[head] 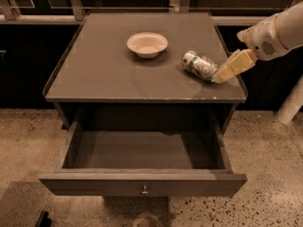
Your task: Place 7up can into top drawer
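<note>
Gripper (pixel 221 75) at right side of cabinet top, low over surface, tip just at right end of 7up can; if spread or pressed together, cannot tell. Cabinet (pixel 104 70) grey-brown, flat top with raised edge. Top drawer (pixel 94 184) pulled out toward camera. Cream-white bowl (pixel 147 44) upright on top, toward back. 7up can (pixel 199 65) lying on side, right of bowl, not in drawer. Round metal knob (pixel 144 190) at centre of drawer front.

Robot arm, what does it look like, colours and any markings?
The arm is white and rounded, with a small round patch of dots near the wrist. The gripper, at the right edge of the cabinet top beside the can, is pale cream-yellow and blocky.
</note>
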Robot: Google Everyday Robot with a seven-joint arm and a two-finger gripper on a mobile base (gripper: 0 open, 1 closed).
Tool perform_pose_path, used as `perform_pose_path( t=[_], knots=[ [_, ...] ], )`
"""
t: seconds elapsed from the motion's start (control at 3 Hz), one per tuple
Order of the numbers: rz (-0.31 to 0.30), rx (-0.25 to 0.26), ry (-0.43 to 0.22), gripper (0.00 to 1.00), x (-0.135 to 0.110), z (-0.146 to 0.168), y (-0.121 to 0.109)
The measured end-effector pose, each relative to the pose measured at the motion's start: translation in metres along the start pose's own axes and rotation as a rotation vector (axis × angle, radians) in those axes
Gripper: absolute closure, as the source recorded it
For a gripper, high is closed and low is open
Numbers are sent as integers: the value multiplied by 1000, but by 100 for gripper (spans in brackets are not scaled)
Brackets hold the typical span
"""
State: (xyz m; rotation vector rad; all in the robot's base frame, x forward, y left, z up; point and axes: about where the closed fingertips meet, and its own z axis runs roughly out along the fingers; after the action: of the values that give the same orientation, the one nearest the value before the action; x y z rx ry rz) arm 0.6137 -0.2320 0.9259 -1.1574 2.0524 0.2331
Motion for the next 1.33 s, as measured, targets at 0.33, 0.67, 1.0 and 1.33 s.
perform_pose_path(
  t=[0.33, 0.67, 1.0, 1.33],
  knots=[
    [3, -19, 9, 0, 1, 30, -5],
    [6, -31, 3, 0, -5, 54, -11],
    [7, -35, 7, 0, -6, 70, -15],
    [19, -42, 23, 0, -1, 83, -18]
  ],
)
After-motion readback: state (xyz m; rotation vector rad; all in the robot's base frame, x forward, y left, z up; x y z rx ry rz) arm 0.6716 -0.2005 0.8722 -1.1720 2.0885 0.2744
